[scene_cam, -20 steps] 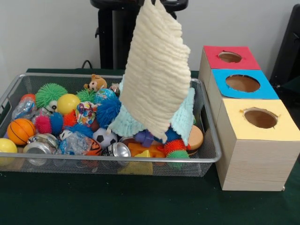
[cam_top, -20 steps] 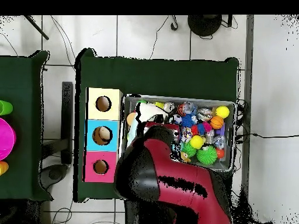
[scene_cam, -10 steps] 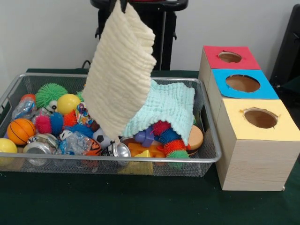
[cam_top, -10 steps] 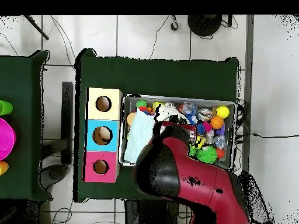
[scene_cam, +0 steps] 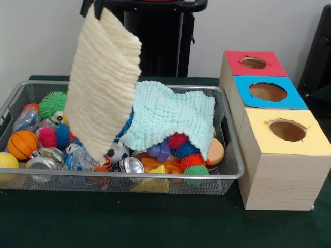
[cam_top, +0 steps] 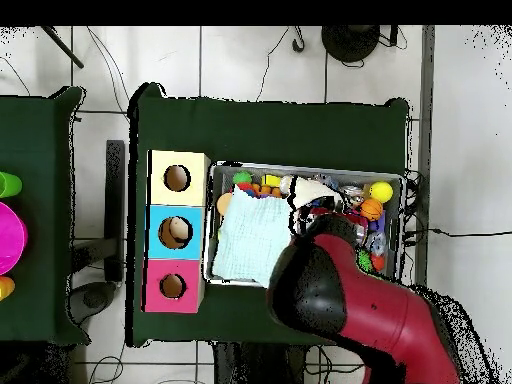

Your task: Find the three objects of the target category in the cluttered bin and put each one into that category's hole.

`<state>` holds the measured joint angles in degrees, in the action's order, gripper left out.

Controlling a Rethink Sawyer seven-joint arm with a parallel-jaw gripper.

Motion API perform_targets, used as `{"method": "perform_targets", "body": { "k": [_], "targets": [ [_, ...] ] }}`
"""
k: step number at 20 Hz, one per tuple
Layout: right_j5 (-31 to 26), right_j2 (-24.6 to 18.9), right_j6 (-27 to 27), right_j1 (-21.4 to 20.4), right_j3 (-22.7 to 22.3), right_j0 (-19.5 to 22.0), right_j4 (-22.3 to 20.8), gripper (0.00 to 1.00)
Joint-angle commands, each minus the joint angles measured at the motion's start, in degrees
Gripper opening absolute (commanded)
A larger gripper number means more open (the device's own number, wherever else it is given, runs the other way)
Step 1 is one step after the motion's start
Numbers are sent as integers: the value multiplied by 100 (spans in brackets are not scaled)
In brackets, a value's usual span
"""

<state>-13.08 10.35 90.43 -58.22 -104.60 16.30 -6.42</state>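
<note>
we see the black gripper (scene_cam: pixel 91 7) at the top edge of the front view, its fingers pinched together on the upper corner of a cream-yellow ribbed cloth (scene_cam: pixel 102 82). the cloth hangs free from that corner, draping down over the left half of the silver wire mesh bin (scene_cam: pixel 234 155), its lower tip reaching the toys there. in the overhead view the red and black arm (cam_top: pixel 350 310) covers much of the bin's right part.

a mint-green textured cloth (scene_cam: pixel 173 116) lies spread over the right half of the bin, just beside the hanging one, with spiky red and blue balls (scene_cam: pixel 182 145) poking out under its front edge.

left of the raised cloth we make out a green spiky ball (scene_cam: pixel 55 102), a small orange basketball (scene_cam: pixel 21 144) and a crushed silver can (scene_cam: pixel 44 157).

right of the bin stands a wooden box row: the red-topped box (scene_cam: pixel 253 63) farthest, the blue-topped box (scene_cam: pixel 268 92) in the middle, the yellow-topped box (scene_cam: pixel 287 131) nearest, each with a round hole.
</note>
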Motion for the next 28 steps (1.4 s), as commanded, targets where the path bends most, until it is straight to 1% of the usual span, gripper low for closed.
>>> {"method": "perform_targets", "body": {
  "k": [1, 7, 10, 19, 28],
  "targets": [
    [402, -1065, 115, 135, -405, 737, -414, 0],
    [745, -1740, 86, 338, -552, 1464, -737, 0],
    [825, -1932, 106, 427, -565, 1676, -908, 0],
    [963, -2382, 190, 583, -537, 2156, -1311, 0],
    [1072, -2688, 229, 762, -378, 2469, -1634, 0]
  ]
}}
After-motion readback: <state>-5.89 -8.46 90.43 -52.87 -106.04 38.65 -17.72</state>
